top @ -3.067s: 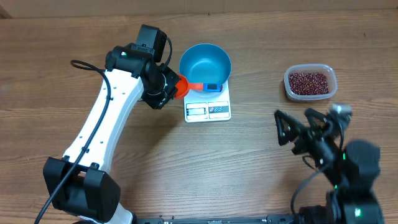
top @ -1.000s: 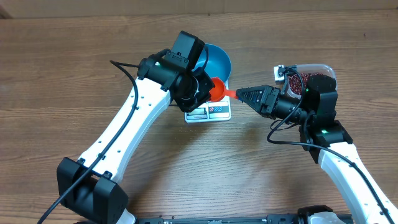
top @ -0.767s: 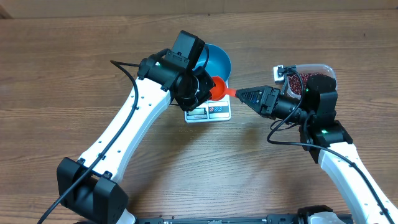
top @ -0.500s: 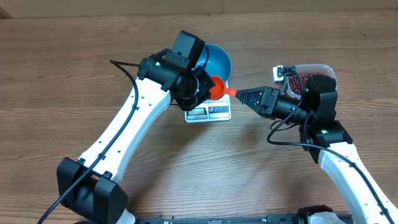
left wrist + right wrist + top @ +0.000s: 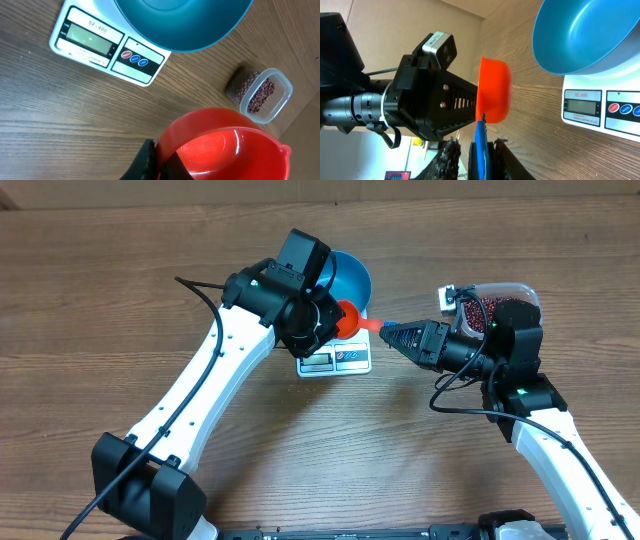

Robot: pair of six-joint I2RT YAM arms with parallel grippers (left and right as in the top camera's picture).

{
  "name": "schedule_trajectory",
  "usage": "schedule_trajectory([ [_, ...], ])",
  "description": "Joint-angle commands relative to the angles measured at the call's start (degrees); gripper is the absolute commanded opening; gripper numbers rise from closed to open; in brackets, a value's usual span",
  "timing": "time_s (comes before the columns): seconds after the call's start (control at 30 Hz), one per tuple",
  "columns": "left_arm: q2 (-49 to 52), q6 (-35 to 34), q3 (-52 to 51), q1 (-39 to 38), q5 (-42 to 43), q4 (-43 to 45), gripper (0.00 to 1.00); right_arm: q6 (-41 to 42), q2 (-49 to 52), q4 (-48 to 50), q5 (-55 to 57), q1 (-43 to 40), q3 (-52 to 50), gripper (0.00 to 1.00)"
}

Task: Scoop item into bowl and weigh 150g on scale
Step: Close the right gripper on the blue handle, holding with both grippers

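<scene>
wood-grain worktop (image 5: 120, 280) carries everything. the white scale (image 5: 335, 360) sits near the middle with the blue bowl (image 5: 352, 278) standing on its platform, toward 12 o'clock from the display and buttons. the beans (image 5: 505, 308) lie in a clear tub (image 5: 512, 285) well apart from the bowl, out toward 3 o'clock in the overhead view and partly hidden behind the right arm.

the left fingers (image 5: 147, 162) are pressed together on the rim of the orange-red scoop (image 5: 349, 321), holding its cup in the air just beside the bowl, at the bowl's 6 o'clock edge and above the scale. the cup's inside shows bare red in the left wrist view.

the scoop's blue handle (image 5: 479, 150) points toward 3 o'clock. the right fingers (image 5: 449, 157) stand close on either side of it, the handle running between them. whether they already press it i cannot tell. from these fingers the cup is at 9 o'clock, the bowl at about 10 o'clock, and the beans are behind them at about 2 o'clock, touching neither pair of fingers.
</scene>
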Motion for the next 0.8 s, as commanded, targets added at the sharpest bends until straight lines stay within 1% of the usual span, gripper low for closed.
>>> schedule_trajectory([
  [0.0, -0.9, -2.69, 1.09, -1.53, -1.86, 0.24, 0.04, -0.2, 0.15, 0.28, -0.76, 0.17, 0.92, 0.24],
  [0.17, -0.9, -2.89, 1.09, -2.62, -2.95, 0.24, 0.04, -0.2, 0.15, 0.28, -0.74, 0.17, 0.92, 0.24],
  [0.27, -0.9, -2.89, 1.09, -2.62, -2.95, 0.24, 0.04, -0.2, 0.15, 0.28, -0.76, 0.17, 0.92, 0.2],
  [0.5, -0.9, -3.78, 1.09, -2.58, -3.37, 0.24, 0.04, -0.22, 0.15, 0.26, -0.92, 0.17, 0.92, 0.19],
  [0.63, -0.9, -4.15, 1.09, -2.58, -3.34, 0.24, 0.04, -0.22, 0.15, 0.28, -0.92, 0.17, 0.92, 0.16],
  [0.77, -0.9, -4.15, 1.09, -2.56, -3.34, 0.26, 0.04, -0.22, 0.17, 0.26, -0.92, 0.17, 0.92, 0.09],
])
